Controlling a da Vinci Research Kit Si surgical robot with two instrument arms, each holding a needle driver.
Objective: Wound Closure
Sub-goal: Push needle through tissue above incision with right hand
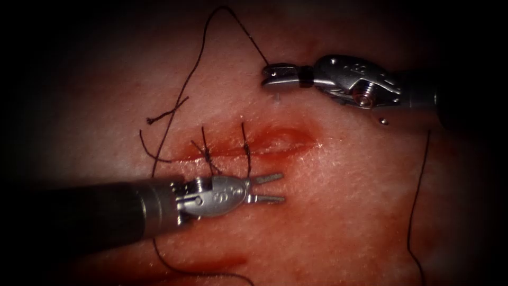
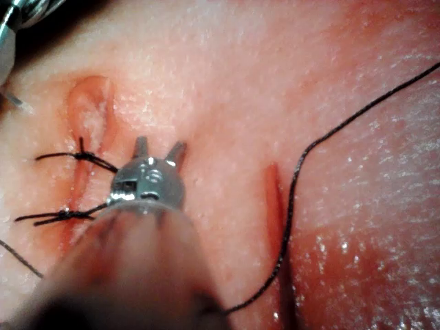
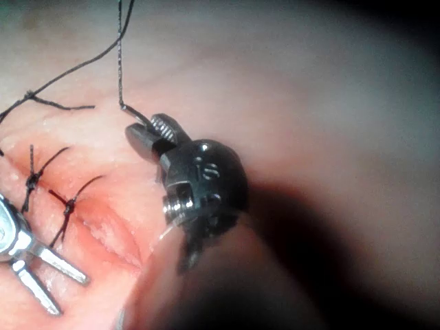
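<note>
The left tool (image 1: 267, 188) lies low over the tissue (image 1: 338, 212) just below the cut (image 1: 264, 143), its two slim, flat steel jaws spread a little apart and holding nothing. Right behind its jaws, two dark stitches (image 1: 246, 151) cross the cut, each with short stiff tails standing up. The cut itself is a shallow, wet, reddish groove; ahead of the left tool's tips its far end lies unstitched and slightly gaping.

The right tool (image 1: 271, 75) sits above the cut on pale, finely pebbled tissue, well apart from the left tool, with the cut's open end between them. Its jaws are closed on the needle near the thin, dark, twisted thread (image 1: 211, 21), which rises from the tip, arches over and falls toward the stitches. A knotted thread end (image 1: 161, 116) lies beyond that loop. A second red cut lies below the left tool's shaft.
</note>
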